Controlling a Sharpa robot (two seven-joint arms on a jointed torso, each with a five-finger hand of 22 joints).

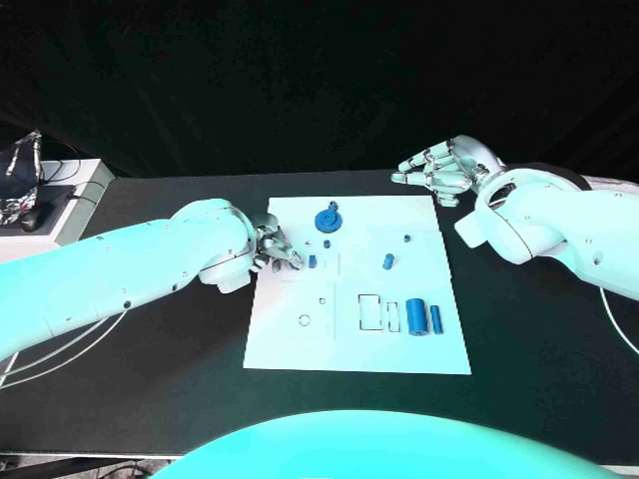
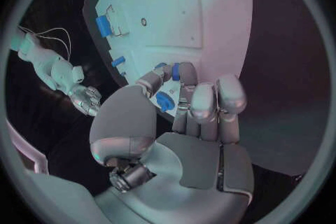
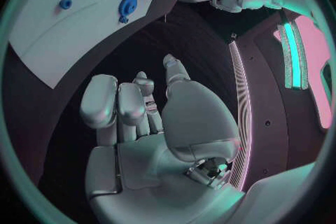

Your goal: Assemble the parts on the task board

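The white task board [image 1: 355,344] lies in the middle of the black table. My left hand [image 1: 274,247] reaches over its left edge, and thumb and a finger pinch a small blue peg [image 1: 313,260] [image 2: 176,71] above the board's surface. A round blue gear piece [image 1: 326,220] [image 2: 164,102] sits just beyond it. Two blue cylinders [image 1: 424,317] lie side by side at the board's right. Another small blue piece [image 1: 388,261] lies mid-board. My right hand [image 1: 442,170] [image 3: 147,117] hovers off the board's far right corner with loosely bent fingers and nothing in it.
A grey box [image 1: 61,205] with a crinkled foil bag [image 1: 6,170] stands at the table's far left edge. Rectangular slots [image 1: 368,311] and a small round hole [image 1: 304,320] mark the board's near half. Cables [image 1: 32,354] hang under my left arm.
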